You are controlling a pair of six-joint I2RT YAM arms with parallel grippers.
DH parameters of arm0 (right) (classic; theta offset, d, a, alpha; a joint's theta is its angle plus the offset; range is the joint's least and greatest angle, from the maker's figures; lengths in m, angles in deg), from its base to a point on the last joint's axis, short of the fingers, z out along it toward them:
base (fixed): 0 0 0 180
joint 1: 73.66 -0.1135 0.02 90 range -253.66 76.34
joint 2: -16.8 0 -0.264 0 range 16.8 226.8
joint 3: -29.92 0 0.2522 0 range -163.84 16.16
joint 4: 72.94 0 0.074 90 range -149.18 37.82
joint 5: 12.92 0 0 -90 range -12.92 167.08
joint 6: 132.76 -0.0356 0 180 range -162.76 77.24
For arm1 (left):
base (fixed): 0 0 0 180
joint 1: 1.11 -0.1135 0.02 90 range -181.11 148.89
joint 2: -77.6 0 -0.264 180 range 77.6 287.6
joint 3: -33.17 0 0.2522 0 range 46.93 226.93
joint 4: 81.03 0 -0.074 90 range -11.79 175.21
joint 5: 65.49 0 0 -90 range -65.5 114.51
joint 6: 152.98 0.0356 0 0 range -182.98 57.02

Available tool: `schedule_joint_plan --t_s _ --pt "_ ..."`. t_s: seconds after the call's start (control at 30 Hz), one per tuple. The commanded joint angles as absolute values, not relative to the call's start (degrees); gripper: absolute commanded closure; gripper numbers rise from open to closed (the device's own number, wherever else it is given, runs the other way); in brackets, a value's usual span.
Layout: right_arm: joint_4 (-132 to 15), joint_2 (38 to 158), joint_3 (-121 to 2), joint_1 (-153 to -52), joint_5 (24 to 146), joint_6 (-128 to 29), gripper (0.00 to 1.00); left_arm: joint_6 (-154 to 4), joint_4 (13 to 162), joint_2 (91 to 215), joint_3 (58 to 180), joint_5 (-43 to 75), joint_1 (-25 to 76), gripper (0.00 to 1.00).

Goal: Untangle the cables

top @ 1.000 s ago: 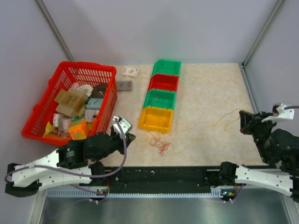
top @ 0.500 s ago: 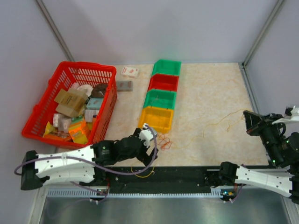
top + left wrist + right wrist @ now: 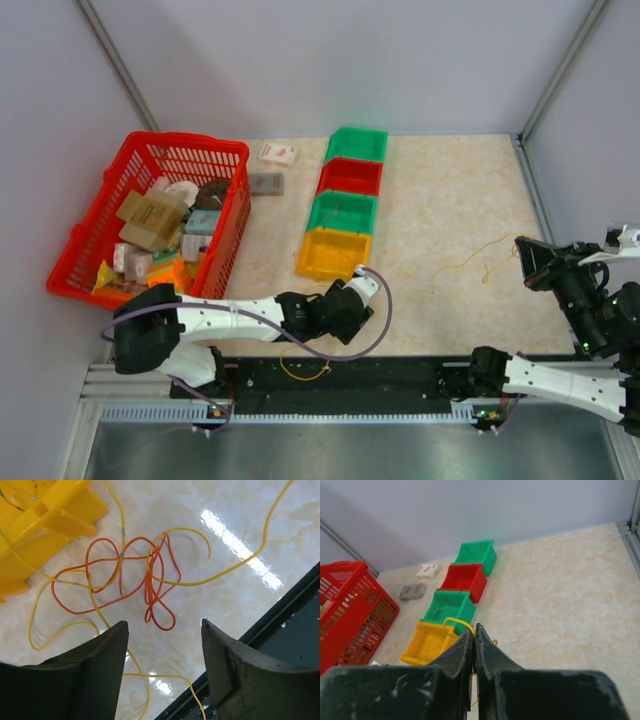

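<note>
**A thin, wiry orange cable (image 3: 148, 590) tangled with a thin, wiry yellow cable (image 3: 220, 575) on a robot's table**

The orange cable lies in several loose loops, bunched at the middle. It rests flat on a glossy beige marble-patterned tabletop (image 3: 450, 190), just in front of a small yellow plastic bin (image 3: 333, 255). The yellow cable crosses over and through those loops and runs up against the bin. One length curls down towards the black rail (image 3: 295, 625) at the table's near edge. I cannot tell whether the yellow is one piece or several.

Directly above the tangle hangs the left gripper (image 3: 164, 625). Its two black fingers are spread apart with nothing between them, and the lowest orange loop shows in the gap. Seen from overhead, the left arm reaches across and hides the tangle.

Yellow cable trails rightward across the table to the right gripper (image 3: 474, 629), near the table's right edge. Its jaws are clenched tight on the yellow cable, and a small loop of it arches out at the tips.

Behind the yellow bin stand three more plastic bins in a row: green (image 3: 341, 212), red (image 3: 349, 176) and green (image 3: 356, 143). To the left sits a large red plastic mesh basket (image 3: 190, 141) packed with boxes and packets. A white packet (image 3: 277, 153) and a grey packet (image 3: 266, 184) lie between basket and bins
</note>
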State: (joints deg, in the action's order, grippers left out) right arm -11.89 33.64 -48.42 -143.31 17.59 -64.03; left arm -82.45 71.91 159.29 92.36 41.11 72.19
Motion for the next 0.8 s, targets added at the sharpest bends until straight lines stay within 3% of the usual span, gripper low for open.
schedule_joint_plan --t_s 0.0,0.1,0.17,0.33,0.43,0.77 --pt "-14.0 33.3 -49.8 -144.1 18.4 -62.9 1.0 -84.6 74.0 161.4 95.8 46.6 72.2 0.31" --pt "-14.1 33.2 -49.8 -144.1 18.4 -63.0 1.0 -85.1 71.8 164.5 98.2 47.4 72.2 0.31" --pt "-14.1 33.2 -49.7 -144.1 18.4 -63.1 1.0 -85.5 71.0 166.4 99.0 48.0 72.2 0.39" --pt "-14.4 33.2 -49.8 -144.1 18.5 -62.9 1.0 -86.4 70.0 167.4 98.4 49.7 72.2 0.65" --pt "-15.1 33.3 -49.8 -144.1 18.3 -62.3 1.0 -87.1 69.9 165.4 96.2 51.0 72.2 0.98" --pt "-17.9 31.8 -56.3 -144.1 4.0 -52.0 1.0 -94.5 63.6 137.7 79.6 49.7 71.8 1.0"
